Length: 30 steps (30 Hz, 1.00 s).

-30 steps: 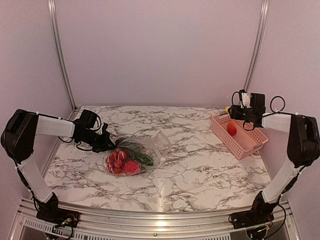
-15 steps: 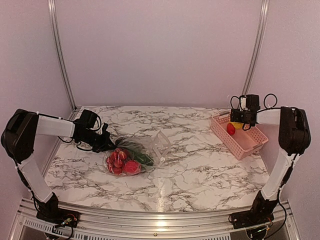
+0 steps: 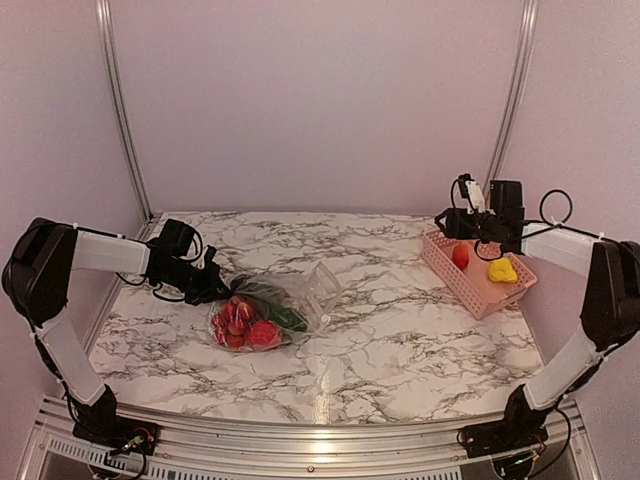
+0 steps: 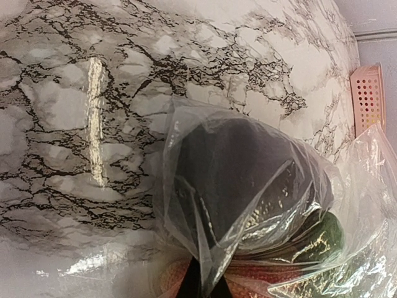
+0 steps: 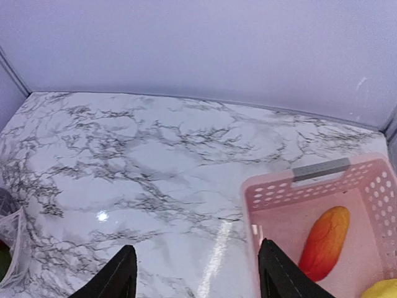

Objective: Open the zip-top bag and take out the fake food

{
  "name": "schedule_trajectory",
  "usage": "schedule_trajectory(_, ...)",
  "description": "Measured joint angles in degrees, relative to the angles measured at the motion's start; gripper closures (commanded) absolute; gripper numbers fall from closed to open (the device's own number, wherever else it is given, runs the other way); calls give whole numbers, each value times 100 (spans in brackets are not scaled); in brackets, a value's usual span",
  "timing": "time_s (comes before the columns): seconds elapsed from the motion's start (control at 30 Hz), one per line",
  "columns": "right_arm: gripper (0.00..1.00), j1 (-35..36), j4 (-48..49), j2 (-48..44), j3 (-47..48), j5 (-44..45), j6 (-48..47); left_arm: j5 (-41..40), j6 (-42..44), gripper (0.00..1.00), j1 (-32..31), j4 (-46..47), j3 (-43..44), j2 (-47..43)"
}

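The clear zip-top bag (image 3: 290,300) lies left of centre on the marble table, its mouth toward the right. Inside it are red fake food (image 3: 245,325) and a dark green cucumber (image 3: 283,314). My left gripper (image 3: 215,286) is shut on the bag's left corner. In the left wrist view a fold of the plastic (image 4: 214,248) is pinched between the dark fingertips (image 4: 189,287), with a red piece behind it. My right gripper (image 3: 443,222) hovers open and holds nothing over the far-left corner of the pink basket (image 3: 500,297). In the right wrist view its fingers (image 5: 124,273) stand wide apart.
The pink basket (image 5: 298,183) at the right edge holds an orange-red piece (image 3: 460,256) and a yellow pepper (image 3: 502,270). Both also show in the right wrist view, the orange-red piece (image 5: 325,242) and the pepper (image 5: 381,290). Walls close in the back and sides.
The yellow pepper has left my right gripper and now lies in the basket. The right gripper has swung left toward the basket's far corner. Left arm and bag are unmoved.
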Motion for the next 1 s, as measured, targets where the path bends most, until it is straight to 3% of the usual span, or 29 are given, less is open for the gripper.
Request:
schedule_trajectory(0.1, 45, 890, 184, -415, -470, -636, -59, 20, 0, 100, 4, 2, -4, 0)
schedule_trajectory(0.27, 61, 2048, 280, -334, -719, -1386, -153, 46, 2, 100, 11, 11, -11, 0)
schedule_trajectory(0.43, 70, 2752, 409, 302, -588, -1764, -247, 59, 0, 100, 11, 17, -11, 0)
schedule_trajectory(0.6, 72, 3322, 424, 1220, -83, -2028, -315, 83, -7, 100, 15, 28, -11, 2)
schedule_trajectory(0.83, 58, 3958, 291, 2118, 667, -2146, -634, 142, -26, 100, 15, 96, -20, 44)
schedule_trajectory(1.0, 36, 4124, 74, 2441, 874, -2138, -949, 186, -31, 100, 15, 153, -33, 72)
